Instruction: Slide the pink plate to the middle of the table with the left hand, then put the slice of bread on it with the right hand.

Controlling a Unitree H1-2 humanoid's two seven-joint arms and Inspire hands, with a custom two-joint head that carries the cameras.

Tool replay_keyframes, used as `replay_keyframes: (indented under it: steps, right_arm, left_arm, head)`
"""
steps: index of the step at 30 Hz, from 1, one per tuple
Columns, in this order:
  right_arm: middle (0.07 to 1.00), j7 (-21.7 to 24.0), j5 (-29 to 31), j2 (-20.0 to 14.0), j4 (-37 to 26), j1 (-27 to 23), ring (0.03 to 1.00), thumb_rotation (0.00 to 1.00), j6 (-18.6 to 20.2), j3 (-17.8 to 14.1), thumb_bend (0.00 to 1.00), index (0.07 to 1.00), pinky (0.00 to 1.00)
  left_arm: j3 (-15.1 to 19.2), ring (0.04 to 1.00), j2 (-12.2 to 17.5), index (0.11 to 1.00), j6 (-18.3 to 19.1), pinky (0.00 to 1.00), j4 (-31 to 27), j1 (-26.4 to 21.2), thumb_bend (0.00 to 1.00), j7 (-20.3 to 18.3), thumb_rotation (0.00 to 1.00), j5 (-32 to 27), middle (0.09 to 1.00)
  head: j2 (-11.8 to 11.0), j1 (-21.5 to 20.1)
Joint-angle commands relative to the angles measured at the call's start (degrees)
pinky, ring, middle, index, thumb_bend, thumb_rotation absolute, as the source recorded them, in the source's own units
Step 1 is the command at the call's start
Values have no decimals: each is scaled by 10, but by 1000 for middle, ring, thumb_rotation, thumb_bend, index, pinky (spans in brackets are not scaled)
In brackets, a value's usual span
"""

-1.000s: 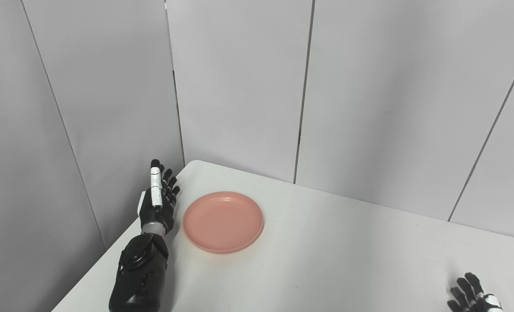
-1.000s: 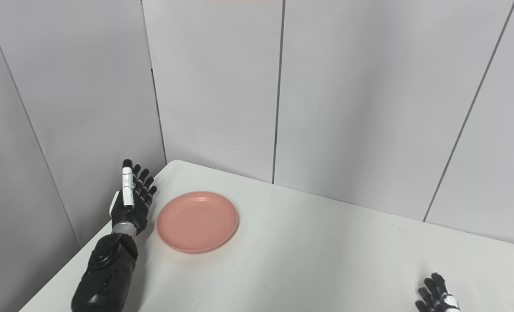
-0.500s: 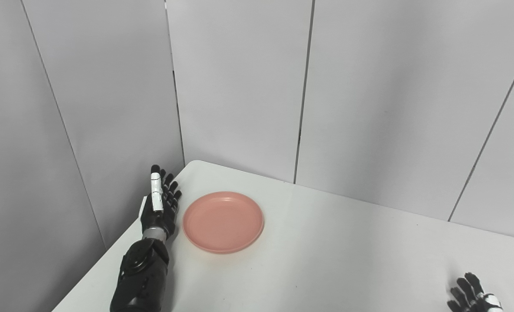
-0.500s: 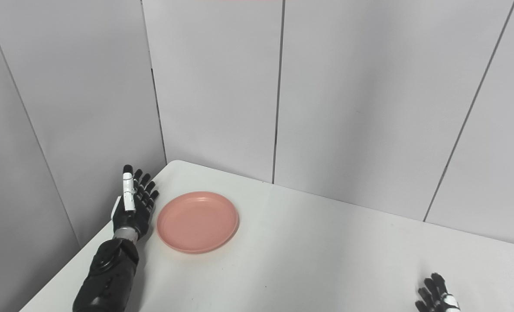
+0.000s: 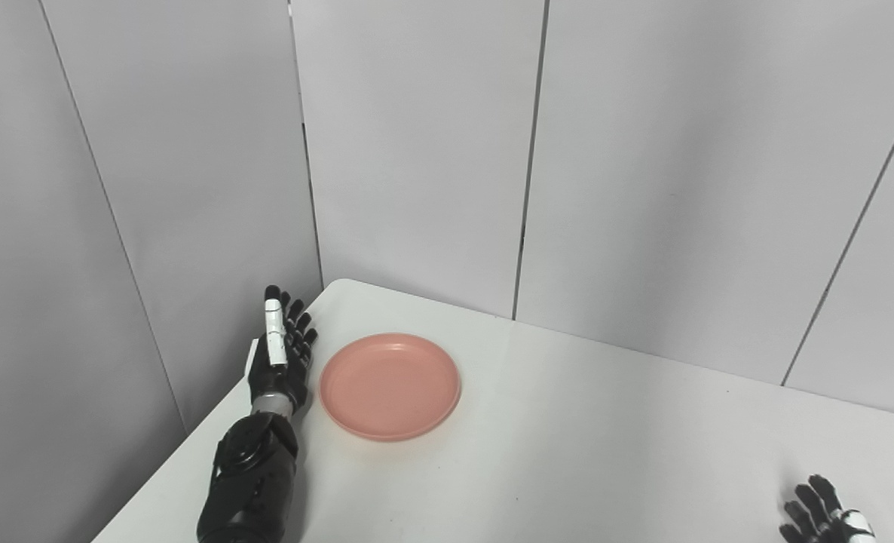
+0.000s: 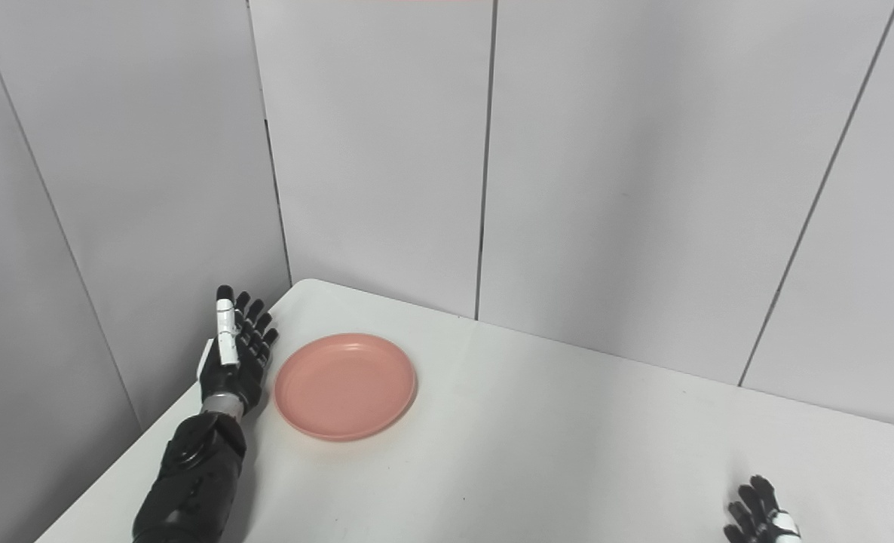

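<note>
L hand (image 5: 280, 354) is up on edge, palm facing right, fingers (image 5: 297, 332) straight and slightly fanned, pointing away from the robot. It holds nothing. White strip runs along the topmost finger, and there's a white panel on the back of the hand; rest of hand is black. L wrist is a short grey cuff, then a bulky black forearm (image 5: 251, 483) coming in from the bottom edge, angled a bit left.

R hand (image 5: 824, 516) shows only at the bottom-right corner: black fingers spread, pointing up and away, w/ a white patch near the knuckles. Palm is cut off by the frame, so it's prob. empty, not certain. R arm isn't visible.
</note>
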Motion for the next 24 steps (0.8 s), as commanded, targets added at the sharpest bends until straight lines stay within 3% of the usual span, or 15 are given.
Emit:
replay_keyframes:
  steps: [1,4,8,11,12,15,20,24]
  right_arm:
    - [1000,4,-5,-4,-10,5,1000,1000,12,4,285,1000,1000]
    - [1000,0,2,0,-19,5,1000,1000,28,4,304,1000,1000]
    - [1000,1,-4,3,-14,6,1000,1000,14,5,269,1000,1000]
    - [1000,-2,-10,6,-10,5,1000,1000,7,6,231,1000,1000]
    - [1000,-4,-10,10,-16,6,1000,1000,14,7,228,1000,1000]
    - [1000,-10,-11,17,-28,10,1000,1000,30,9,209,1000,1000]
    - [1000,-27,-44,24,-40,12,1000,1000,27,22,162,1000,1000]
    - [1000,-32,-49,30,-40,15,1000,1000,30,26,187,1000,1000]
  left_arm:
    - [-6,986,3,1000,4,1000,10,-15,820,-5,950,2,982]
    - [-20,971,-6,991,3,978,29,-23,820,-17,936,1,971]
    - [-39,973,-14,1000,3,974,43,-23,802,-39,943,6,979]
    - [-52,993,-15,1000,3,986,43,-21,804,-52,956,7,996]
    - [-56,994,-21,1000,3,987,41,-19,804,-53,957,7,997]
    - [-63,976,-35,992,9,967,33,-16,789,-52,936,7,976]
    - [-69,970,-52,981,5,969,29,-9,793,-75,929,-1,969]
    - [-76,963,-66,972,21,949,15,-1,798,-84,913,-1,963]
  head:
    - [0,-3]
    - [-6,-18]
    - [-9,-36]
    - [-9,-36]
    - [-12,-58]
    - [-14,-66]
    - [-15,-103]
    - [-10,-123]
